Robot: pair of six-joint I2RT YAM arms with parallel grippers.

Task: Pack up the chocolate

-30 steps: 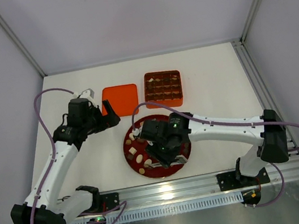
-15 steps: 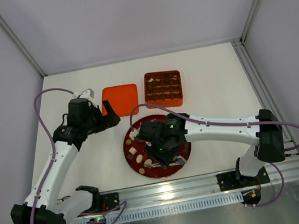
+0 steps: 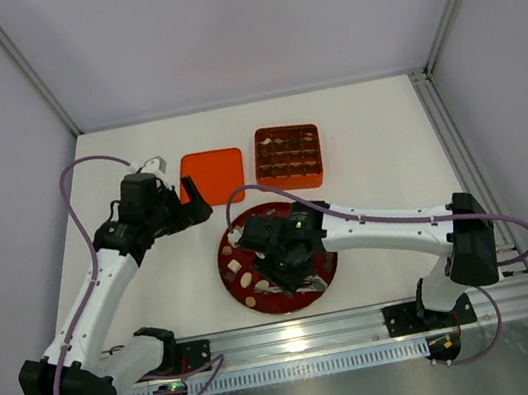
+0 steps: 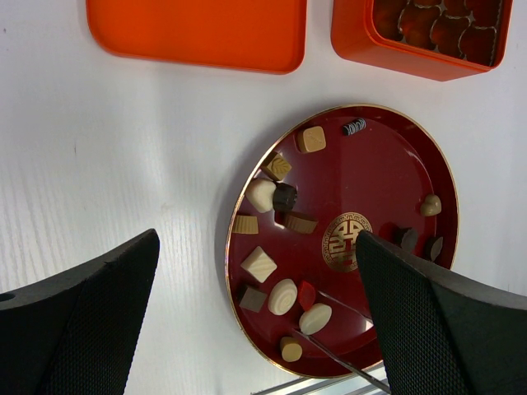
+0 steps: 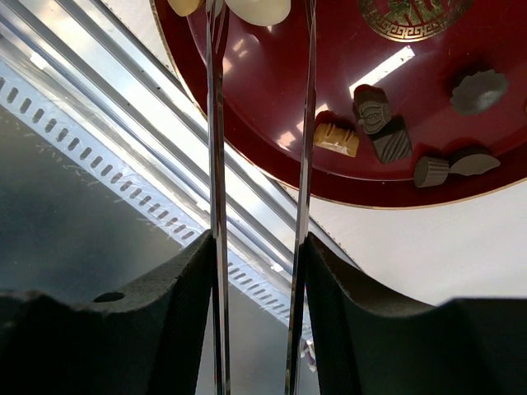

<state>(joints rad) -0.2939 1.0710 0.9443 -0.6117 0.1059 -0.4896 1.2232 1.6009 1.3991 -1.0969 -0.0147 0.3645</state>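
Chocolate (image 4: pixel 260 264) lies scattered on the dark red plate (image 4: pixel 379 156) at the near middle of the table (image 3: pixel 376 138). Most pieces crowd the plate's left half, with a few dark ones at its right rim.

The right gripper (image 5: pixel 259 247) is clamped on a pair of thin metal tweezers (image 5: pixel 216 123). Their two tines stand apart and reach down to the near-left part of the plate. Between the tine tips sits a cream oval (image 4: pixel 316 318). In the right wrist view only its edge shows at the top of the frame. Its long axis seems to run across the gap from tine to tine, so a squeeze would likely press on its ends rather than its flanks.

Room there is tight. A tan piece (image 5: pixel 185 6) lies just outside one tine, and a second cream oval (image 4: pixel 282 296) and a red piece (image 4: pixel 306 294) sit just beside the target. The plate's near rim and the metal rail (image 5: pixel 123 107) are close behind.

The right arm is plainly the nearer one. The left gripper (image 3: pixel 193 199) hangs wide open and empty, left of the plate beside the orange lid (image 3: pixel 212 174). The orange gridded tray (image 3: pixel 288 156), with some cells already filled, lies just beyond the plate's far edge. The way from plate to tray looks unobstructed.
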